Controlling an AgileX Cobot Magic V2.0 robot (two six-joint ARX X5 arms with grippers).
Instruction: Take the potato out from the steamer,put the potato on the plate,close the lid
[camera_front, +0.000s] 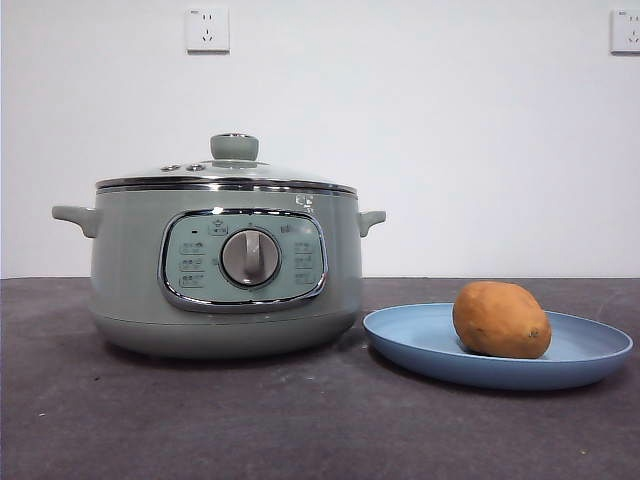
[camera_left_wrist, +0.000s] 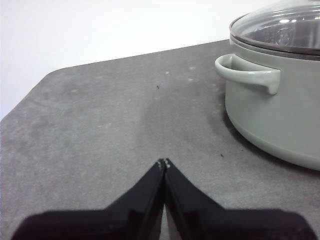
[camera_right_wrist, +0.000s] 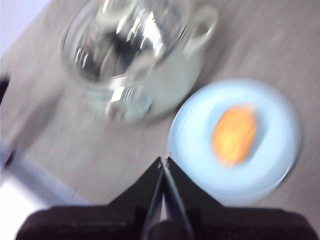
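The sage-green steamer (camera_front: 225, 275) stands left of centre on the dark table, with the glass lid (camera_front: 228, 172) closed on it. The orange-brown potato (camera_front: 501, 320) lies on the light-blue plate (camera_front: 400, 335) to its right. Neither gripper shows in the front view. My left gripper (camera_left_wrist: 163, 162) is shut and empty, low over the bare table beside the steamer's side handle (camera_left_wrist: 247, 74). My right gripper (camera_right_wrist: 164, 160) is shut and empty, high above the table; its blurred view looks down on the steamer (camera_right_wrist: 135, 60), the plate (camera_right_wrist: 190, 125) and the potato (camera_right_wrist: 235, 132).
Two wall sockets (camera_front: 207, 28) sit on the white wall behind. The table's rounded corner and edge (camera_left_wrist: 30, 92) show in the left wrist view. Bare table lies in front of the steamer and plate.
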